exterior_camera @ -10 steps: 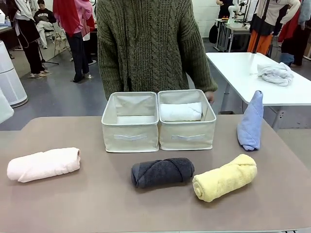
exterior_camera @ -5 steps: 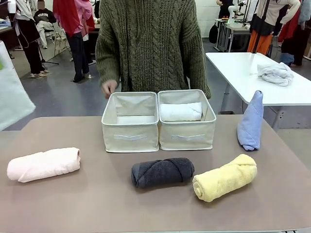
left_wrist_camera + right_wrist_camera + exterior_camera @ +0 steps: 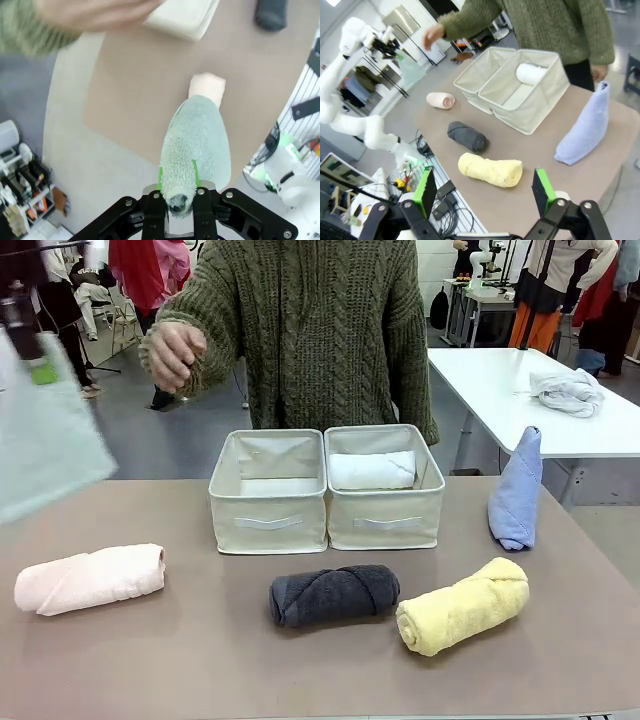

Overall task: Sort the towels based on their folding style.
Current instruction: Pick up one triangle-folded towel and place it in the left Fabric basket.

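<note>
High at the left, my left gripper [image 3: 35, 362] is shut on the pale teal cone towel [image 3: 45, 440], blurred with motion; the left wrist view has the teal towel [image 3: 196, 150] clamped between the jaws of that gripper [image 3: 181, 201]. On the brown table lie the pink roll [image 3: 90, 578], the dark grey roll [image 3: 335, 595] and the yellow roll [image 3: 463, 605]. The blue cone [image 3: 517, 490] stands at the right. A white roll [image 3: 372, 470] lies in the right bin [image 3: 385, 525]. My right gripper [image 3: 484, 192] is open, above the table's near right corner.
The left bin [image 3: 268, 525] holds nothing. The person in a green sweater stands behind the bins with one hand [image 3: 175, 350] raised toward the teal towel. A whitish cloth bundle [image 3: 567, 390] lies on the white table [image 3: 490, 375] at the back right.
My left gripper has swung in from the left edge, upward and inward, with the teal towel. The person's hand rose from the left bin's rim toward it. The other towels stayed put.
</note>
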Controlling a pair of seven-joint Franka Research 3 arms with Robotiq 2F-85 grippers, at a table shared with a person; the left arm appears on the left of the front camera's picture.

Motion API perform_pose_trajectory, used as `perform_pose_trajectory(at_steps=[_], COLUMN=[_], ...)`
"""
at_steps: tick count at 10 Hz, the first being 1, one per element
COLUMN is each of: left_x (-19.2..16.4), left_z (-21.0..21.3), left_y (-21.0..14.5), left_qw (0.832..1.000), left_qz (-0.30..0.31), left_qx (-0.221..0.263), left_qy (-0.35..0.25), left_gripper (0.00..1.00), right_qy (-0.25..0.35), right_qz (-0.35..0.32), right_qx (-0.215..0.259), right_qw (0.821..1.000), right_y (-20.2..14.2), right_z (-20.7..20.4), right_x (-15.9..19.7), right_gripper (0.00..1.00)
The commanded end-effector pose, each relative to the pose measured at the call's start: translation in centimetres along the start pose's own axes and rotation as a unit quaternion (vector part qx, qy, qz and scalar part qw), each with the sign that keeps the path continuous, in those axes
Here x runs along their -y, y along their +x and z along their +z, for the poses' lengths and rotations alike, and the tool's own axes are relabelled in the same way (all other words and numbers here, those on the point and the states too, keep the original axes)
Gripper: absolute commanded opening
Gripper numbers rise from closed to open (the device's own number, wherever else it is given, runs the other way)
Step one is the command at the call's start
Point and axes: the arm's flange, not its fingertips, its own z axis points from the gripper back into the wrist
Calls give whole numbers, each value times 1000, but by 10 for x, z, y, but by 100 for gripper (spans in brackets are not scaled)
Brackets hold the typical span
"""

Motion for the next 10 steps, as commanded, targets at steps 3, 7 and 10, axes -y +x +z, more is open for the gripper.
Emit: perform_pose_trajectory(at_steps=[3, 7, 10], left_x=[-33, -61, -60], left_z=[3, 1, -2], left_y=[-221, -250, -253], left_qw=[973, 966, 967], left_qz=[227, 257, 254], left_qx=[1, -3, -7], left_qy=[50, 35, 34], left_gripper=[17, 17, 17], right_qy=[9, 9, 9], right_qz=[10, 10, 10], right_qx=[13, 13, 13], right_qw=[1000, 1000, 1000], right_y=[3, 3, 3], right_z=[2, 2, 2], right_x=[1, 1, 1], right_gripper=[100, 100, 100])
